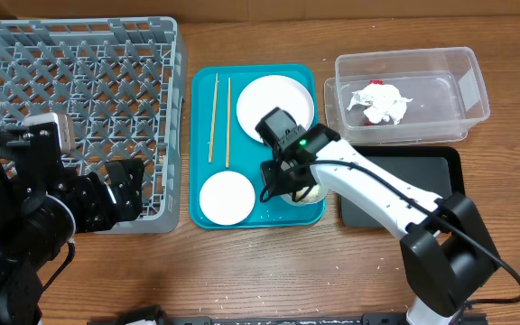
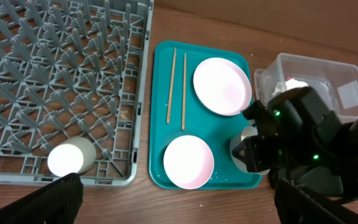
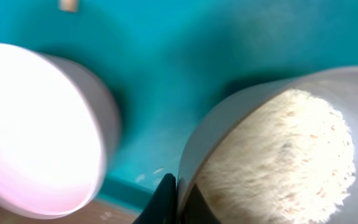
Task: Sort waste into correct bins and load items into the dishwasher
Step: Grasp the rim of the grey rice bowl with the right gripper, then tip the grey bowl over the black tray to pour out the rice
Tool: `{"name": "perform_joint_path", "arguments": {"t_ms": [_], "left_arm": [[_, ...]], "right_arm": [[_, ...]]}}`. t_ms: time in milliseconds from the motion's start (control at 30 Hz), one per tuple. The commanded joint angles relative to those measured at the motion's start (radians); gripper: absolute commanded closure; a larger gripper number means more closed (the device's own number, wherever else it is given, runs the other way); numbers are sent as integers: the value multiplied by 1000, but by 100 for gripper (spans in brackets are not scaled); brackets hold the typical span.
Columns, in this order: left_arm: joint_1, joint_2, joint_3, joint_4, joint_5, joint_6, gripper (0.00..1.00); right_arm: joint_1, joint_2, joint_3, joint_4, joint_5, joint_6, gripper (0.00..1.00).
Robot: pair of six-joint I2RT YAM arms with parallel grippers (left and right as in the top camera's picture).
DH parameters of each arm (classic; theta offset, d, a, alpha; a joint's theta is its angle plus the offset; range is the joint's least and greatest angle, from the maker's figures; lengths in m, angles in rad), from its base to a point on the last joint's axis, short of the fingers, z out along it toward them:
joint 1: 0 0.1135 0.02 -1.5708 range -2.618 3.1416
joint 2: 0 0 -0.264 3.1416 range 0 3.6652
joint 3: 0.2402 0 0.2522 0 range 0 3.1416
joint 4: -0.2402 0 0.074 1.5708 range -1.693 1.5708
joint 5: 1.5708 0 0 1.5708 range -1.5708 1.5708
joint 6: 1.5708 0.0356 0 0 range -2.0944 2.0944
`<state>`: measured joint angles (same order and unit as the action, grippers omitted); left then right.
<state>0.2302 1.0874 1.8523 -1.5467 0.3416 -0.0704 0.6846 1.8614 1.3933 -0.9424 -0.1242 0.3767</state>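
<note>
The grey dish rack [image 1: 79, 99] is sitting under the left tool [image 1: 125, 188], which is hanging with fingers spread wide, a white cup [image 2: 70, 158] lying just ahead of it. The right tool [image 1: 287, 185] is pinching the rim of the grey-green bowl [image 3: 241, 118] on the teal tray [image 1: 251, 149], rice [image 3: 284, 155] lying inside, the pink bowl [image 1: 227, 199] just beside it.

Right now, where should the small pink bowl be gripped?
Pinch the small pink bowl by its rim from above, on the side facing the dish rack. It sits upright, mouth up, on the teal tray, and the right gripper, at the grey-green bowl, crowds its other side.
</note>
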Motion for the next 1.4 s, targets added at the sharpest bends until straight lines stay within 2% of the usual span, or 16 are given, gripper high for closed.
{"name": "perform_joint_path", "arguments": {"t_ms": [0,167,400,500,800,933,1100,1267,1367], "left_arm": [[-4,-1,4,2,14,23,0],[-4,-1,4,2,14,23,0],[-4,-1,4,2,14,23,0],[-4,-1,4,2,15,23,0],[-4,-1,4,2,14,23,0],[-4,-1,4,2,14,23,0],[-4,-1,4,2,14,23,0],[-4,-1,4,2,14,23,0],[-4,-1,4,2,14,23,0]], "right_arm": [[-29,-94,84,-5,-157,61,96],[-124,-210,84,-30,-276,133,96],[-351,-262,81,-131,-404,117,96],[-457,-262,37,-114,-480,75,96],[-760,-261,-253,45,-888,-130,96],[-880,-261,-368,95,-995,-213,96],[-1018,-261,-430,87,-1346,-435,96],[-1060,-261,-430,45,-1376,-435,96],[-1060,-261,-430,42,-1272,-428,96]]}}
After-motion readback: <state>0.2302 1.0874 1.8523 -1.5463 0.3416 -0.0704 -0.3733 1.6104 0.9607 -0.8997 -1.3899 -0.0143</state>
